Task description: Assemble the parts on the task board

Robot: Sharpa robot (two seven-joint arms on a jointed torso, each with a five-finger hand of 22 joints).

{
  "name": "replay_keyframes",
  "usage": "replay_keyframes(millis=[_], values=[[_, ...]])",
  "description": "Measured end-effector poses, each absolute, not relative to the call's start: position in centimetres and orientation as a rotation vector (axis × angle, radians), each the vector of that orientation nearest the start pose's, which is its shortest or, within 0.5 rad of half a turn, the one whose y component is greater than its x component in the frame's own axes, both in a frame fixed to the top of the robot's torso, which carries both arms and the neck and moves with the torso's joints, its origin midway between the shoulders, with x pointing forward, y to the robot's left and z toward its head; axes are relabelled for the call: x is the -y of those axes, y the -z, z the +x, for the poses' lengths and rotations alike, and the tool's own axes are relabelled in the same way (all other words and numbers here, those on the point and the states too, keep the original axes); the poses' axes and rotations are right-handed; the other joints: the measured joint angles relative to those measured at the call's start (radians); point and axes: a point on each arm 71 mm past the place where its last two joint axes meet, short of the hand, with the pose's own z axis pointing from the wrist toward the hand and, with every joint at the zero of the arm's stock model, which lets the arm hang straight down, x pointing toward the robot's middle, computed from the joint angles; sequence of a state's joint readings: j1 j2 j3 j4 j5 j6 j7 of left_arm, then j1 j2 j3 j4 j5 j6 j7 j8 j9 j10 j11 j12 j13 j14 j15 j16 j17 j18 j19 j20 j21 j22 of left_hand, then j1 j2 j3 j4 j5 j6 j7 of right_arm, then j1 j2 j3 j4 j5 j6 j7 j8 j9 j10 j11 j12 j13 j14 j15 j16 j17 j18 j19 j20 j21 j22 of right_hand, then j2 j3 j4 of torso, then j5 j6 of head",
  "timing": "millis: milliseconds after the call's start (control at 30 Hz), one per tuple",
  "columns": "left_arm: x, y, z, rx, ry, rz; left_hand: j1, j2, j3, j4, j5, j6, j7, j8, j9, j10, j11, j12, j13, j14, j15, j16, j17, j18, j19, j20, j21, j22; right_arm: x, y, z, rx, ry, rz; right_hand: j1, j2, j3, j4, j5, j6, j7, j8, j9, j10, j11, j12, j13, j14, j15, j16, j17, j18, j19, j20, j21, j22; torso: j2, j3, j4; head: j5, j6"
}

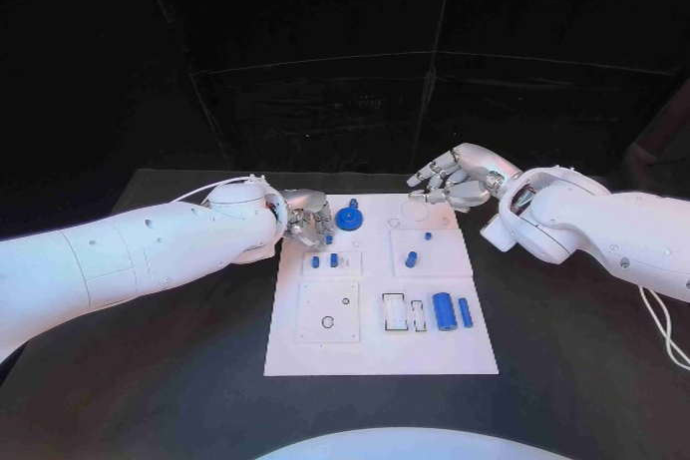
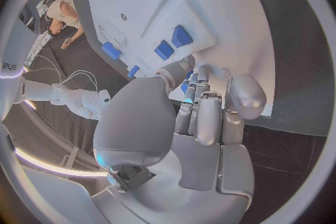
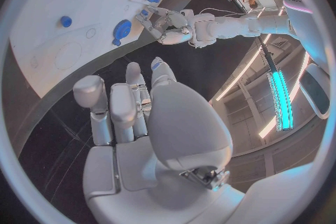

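The left hand (image 1: 302,224) hovers over the task board's (image 1: 381,355) far-left corner, fingers curled beside the round blue part (image 1: 350,218) — whether they grip anything cannot be told. The right hand (image 1: 461,178) waits with fingers partly curled, holding nothing (beyond the board's far edge). Best approach, arguably: descend slowly, square to the socket.

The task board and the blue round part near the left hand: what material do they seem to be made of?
The task board looks like matte white plastic or painted sheet: flat, even, no glare, with cut recesses. The blue round part looks like smooth moulded or printed plastic: uniform saturated colour and a soft sheen. The left hand beside it shows silvery, metal-like fingers. The material cannot be confirmed by look alone.
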State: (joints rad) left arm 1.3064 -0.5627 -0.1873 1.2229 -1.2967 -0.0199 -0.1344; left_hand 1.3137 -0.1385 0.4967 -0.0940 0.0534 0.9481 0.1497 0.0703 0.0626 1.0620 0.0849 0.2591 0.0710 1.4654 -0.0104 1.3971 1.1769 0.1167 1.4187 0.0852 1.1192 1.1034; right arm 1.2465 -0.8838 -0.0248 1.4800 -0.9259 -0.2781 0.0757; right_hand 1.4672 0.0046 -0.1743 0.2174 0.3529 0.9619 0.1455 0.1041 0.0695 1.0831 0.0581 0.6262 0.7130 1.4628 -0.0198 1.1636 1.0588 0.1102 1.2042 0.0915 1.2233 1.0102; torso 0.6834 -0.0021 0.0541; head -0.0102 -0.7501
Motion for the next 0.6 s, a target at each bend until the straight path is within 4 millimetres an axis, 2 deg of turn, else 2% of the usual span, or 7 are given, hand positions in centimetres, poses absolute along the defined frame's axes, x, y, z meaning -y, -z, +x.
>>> replay_keyframes(millis=[33, 233, 400, 433, 500, 567, 600], values=[[-14.6, 21.6, 53.1, -2.011, 0.567, 0.229, -0.001, -0.001, 0.0, 0.0, 0.0, -0.004, 0.0, -0.004, 0.0, -0.005, -0.001, 0.0, 0.0, 0.0, 0.0, 0.0, 0.0, 0.0, 0.0, 0.0, 0.0, 0.0, 23.3, 16.0, 50.2, -1.686, -0.96, 0.271, 0.01, -0.002, 0.0, 0.0, -0.007, 0.0, 0.0, 0.003, 0.0, -0.003, 0.003, -0.033, -0.032, -0.002, 0.002, -0.017, -0.017, 0.007, -0.002, 0.001, -0.008, -0.009, 0.0, 0.0, 0.0, 0.0, 0.0], [-16.1, 21.4, 53.3, -1.977, 0.558, 0.196, -0.001, -0.001, -0.003, -0.003, 0.0, -0.03, -0.005, -0.007, 0.0, -0.039, 0.009, -0.011, -0.003, 0.0, 0.007, 0.0, -0.003, 0.0, -0.008, 0.008, -0.023, -0.018, 23.8, 16.2, 50.5, -1.708, -0.89, 0.232, 0.091, 0.01, 0.019, -0.019, -0.065, 0.019, 0.008, 0.015, 0.0, -0.035, 0.01, -0.213, -0.208, 0.0, 0.007, -0.039, -0.037, 0.007, 0.032, 0.005, 0.005, 0.017, -0.001, -0.0002, 0.0, -0.001, 0.003], [-17.1, 21.1, 53.2, -1.933, 0.579, 0.164, -0.001, -0.001, -0.005, -0.005, 0.0, -0.029, -0.004, -0.006, 0.003, -0.06, 0.015, -0.017, -0.004, 0.002, 0.013, 0.0, -0.006, 0.0, -0.013, 0.013, -0.042, -0.038, 24.0, 16.5, 50.8, -1.729, -0.797, 0.148, 0.115, 0.007, 0.032, -0.024, -0.088, 0.042, -0.002, 0.015, -0.001, -0.014, 0.015, -0.304, -0.315, 0.0, 0.007, -0.014, -0.012, 0.007, 0.055, 0.007, 0.03, 0.054, -0.001, -0.0001, 0.0005, -0.002, 0.007], [-17.4, 21.0, 53.2, -1.923, 0.587, 0.156, -0.001, -0.001, -0.005, -0.005, 0.0, -0.024, 0.001, 0.0, 0.005, -0.06, 0.015, -0.017, -0.004, 0.0, 0.014, 0.0, -0.006, 0.0, -0.013, 0.013, -0.043, -0.04, 24.0, 16.6, 50.8, -1.732, -0.775, 0.126, 0.122, 0.005, 0.035, -0.026, -0.091, 0.045, 0.001, 0.015, -0.001, -0.012, 0.013, -0.318, -0.333, 0.0, 0.007, -0.014, -0.009, 0.007, 0.06, 0.005, 0.034, 0.06, -0.001, 0.0, 0.0006, -0.002, 0.008], [-17.9, 20.8, 53.1, -1.899, 0.613, 0.134, 0.001, 0.001, -0.005, -0.006, 0.0, -0.013, 0.011, 0.006, 0.008, -0.06, 0.015, -0.017, -0.004, 0.0, 0.014, 0.0, -0.006, 0.0, -0.015, 0.015, -0.049, -0.043, 24.0, 16.7, 50.8, -1.737, -0.725, 0.068, 0.13, 0.004, 0.04, -0.026, -0.1, 0.053, -0.005, 0.015, -0.002, -0.009, 0.01, -0.34, -0.362, 0.0, 0.007, -0.005, -0.003, 0.007, 0.064, 0.005, 0.04, 0.07, -0.001, 0.0001, 0.0006, -0.003, 0.009], [-18.4, 20.6, 52.9, -1.878, 0.654, 0.101, 0.007, 0.007, 0.002, -0.011, 0.0, 0.011, 0.016, 0.017, 0.01, -0.06, 0.015, -0.011, -0.003, -0.001, 0.015, -0.021, -0.043, 0.0, -0.034, 0.021, -0.091, -0.081, 23.9, 16.8, 50.8, -1.737, -0.68, 0.014, 0.136, 0.004, 0.048, -0.028, -0.111, 0.066, -0.006, 0.015, -0.002, 0.002, 0.01, -0.357, -0.39, 0.0, 0.007, 0.008, 0.01, 0.007, 0.077, 0.005, 0.052, 0.086, -0.001, 0.0003, 0.0006, -0.007, 0.012], [-18.8, 20.4, 52.8, -1.864, 0.695, 0.069, 0.01, 0.01, 0.009, -0.011, 0.0, 0.021, 0.019, 0.022, 0.01, -0.057, 0.018, -0.007, -0.003, -0.011, 0.024, -0.049, -0.095, 0.009, -0.057, 0.023, -0.138, -0.125, 23.8, 16.9, 50.8, -1.735, -0.65, -0.02, 0.142, 0.002, 0.053, -0.029, -0.119, 0.067, -0.006, 0.015, -0.002, 0.005, 0.01, -0.365, -0.402, 0.0, 0.007, 0.011, 0.013, 0.007, 0.077, 0.005, 0.056, 0.092, -0.001, 0.0005, 0.0006, -0.01, 0.013]])
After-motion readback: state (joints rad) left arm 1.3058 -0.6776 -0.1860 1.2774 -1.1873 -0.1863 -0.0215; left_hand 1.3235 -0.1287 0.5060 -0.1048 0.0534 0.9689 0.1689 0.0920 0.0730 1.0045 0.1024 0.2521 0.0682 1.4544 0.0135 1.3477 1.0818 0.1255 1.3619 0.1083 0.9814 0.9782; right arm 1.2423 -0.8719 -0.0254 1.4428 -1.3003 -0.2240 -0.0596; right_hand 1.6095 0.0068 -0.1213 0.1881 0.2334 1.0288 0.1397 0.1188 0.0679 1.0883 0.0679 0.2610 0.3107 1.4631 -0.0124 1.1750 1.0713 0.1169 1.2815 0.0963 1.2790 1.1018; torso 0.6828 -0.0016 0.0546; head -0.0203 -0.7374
